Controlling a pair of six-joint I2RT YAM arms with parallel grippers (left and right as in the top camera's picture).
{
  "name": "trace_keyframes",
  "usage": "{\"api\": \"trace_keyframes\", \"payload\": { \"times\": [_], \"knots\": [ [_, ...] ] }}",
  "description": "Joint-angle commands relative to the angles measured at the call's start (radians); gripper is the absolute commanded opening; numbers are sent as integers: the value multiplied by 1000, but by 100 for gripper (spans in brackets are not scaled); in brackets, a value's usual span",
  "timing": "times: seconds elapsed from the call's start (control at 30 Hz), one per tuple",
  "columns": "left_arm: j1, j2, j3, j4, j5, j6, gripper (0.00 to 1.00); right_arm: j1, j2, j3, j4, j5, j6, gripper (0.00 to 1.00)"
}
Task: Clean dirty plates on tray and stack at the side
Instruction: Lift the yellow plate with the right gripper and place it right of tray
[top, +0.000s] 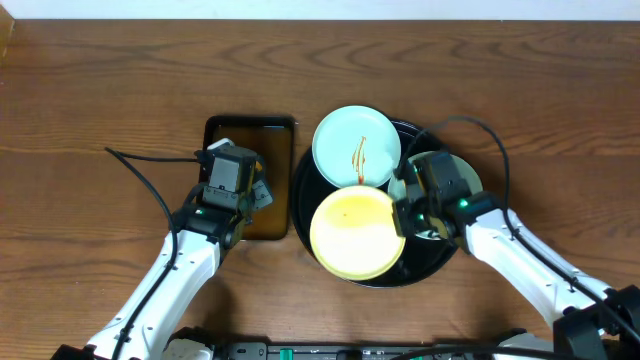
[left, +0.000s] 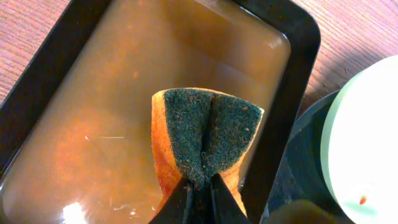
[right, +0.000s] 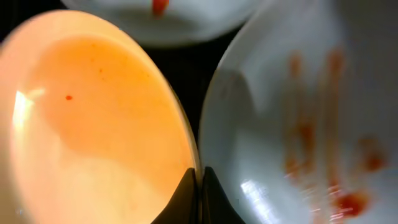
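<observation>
1. My right hand (right: 199, 186) pinches the rim of the yellow plate (right: 93, 124) on the round tray (top: 420, 272).
2. My left hand (left: 199, 186) is clamped on the sponge (left: 208, 130) over the water basin (left: 37, 87).
3. The smeared plate (right: 298, 124) and the streaked plate (top: 357, 145) are dirty, and none is stacked aside. I judge the task is barely begun.
</observation>
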Motion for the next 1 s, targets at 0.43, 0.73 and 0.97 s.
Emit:
{"api": "trace_keyframes", "payload": {
  "times": [0.43, 0.73, 0.97],
  "knots": [
    [4, 8, 3, 0, -19, 24, 8, 13, -3, 270, -124, 373, -184, 1],
    [4, 8, 3, 1, -19, 24, 8, 111, -4, 320, -136, 715, -288, 1],
    [4, 11, 3, 2, -19, 118, 7, 271, -4, 320, -103, 995, -323, 1]
  ]
}}
